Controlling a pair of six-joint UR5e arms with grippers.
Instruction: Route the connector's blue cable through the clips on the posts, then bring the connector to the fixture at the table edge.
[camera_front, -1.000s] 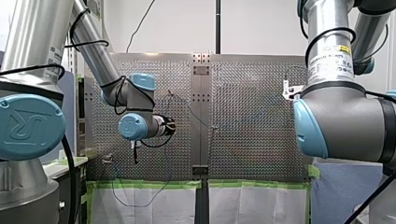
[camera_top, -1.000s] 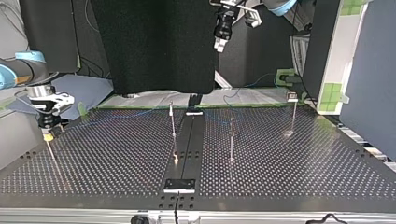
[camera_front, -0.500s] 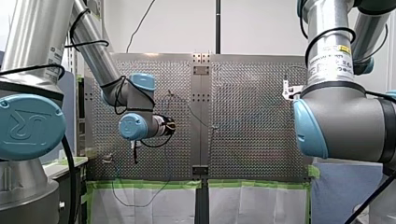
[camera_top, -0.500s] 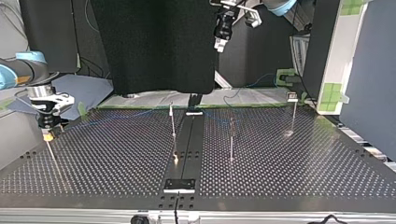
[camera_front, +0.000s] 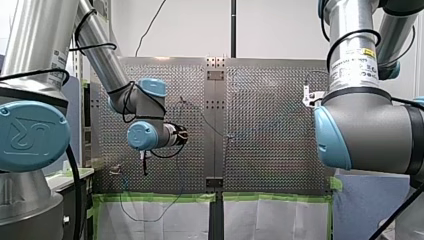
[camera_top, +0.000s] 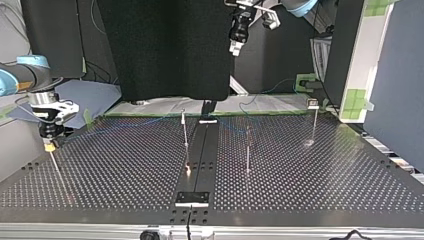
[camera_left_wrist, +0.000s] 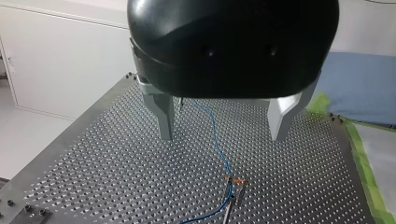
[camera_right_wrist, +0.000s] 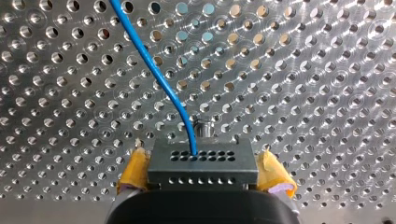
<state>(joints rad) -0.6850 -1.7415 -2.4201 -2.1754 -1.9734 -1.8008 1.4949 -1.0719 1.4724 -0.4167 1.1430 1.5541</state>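
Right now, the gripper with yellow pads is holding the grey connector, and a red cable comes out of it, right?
Nearly. The cable is blue, not red. The right wrist view shows it: my right gripper holds the grey connector between its yellow pads, and the blue cable comes out of it.

My silver tubular arms (camera_front: 102, 65) are wearing pale blue joint caps (camera_front: 30, 135) and black cables (camera_front: 97, 46); my glossy black left gripper (camera_left_wrist: 222, 136) is showing grey metal fingers (camera_left_wrist: 163, 116), my right gripper (camera_right_wrist: 204, 177) yellow pads (camera_right_wrist: 133, 172).
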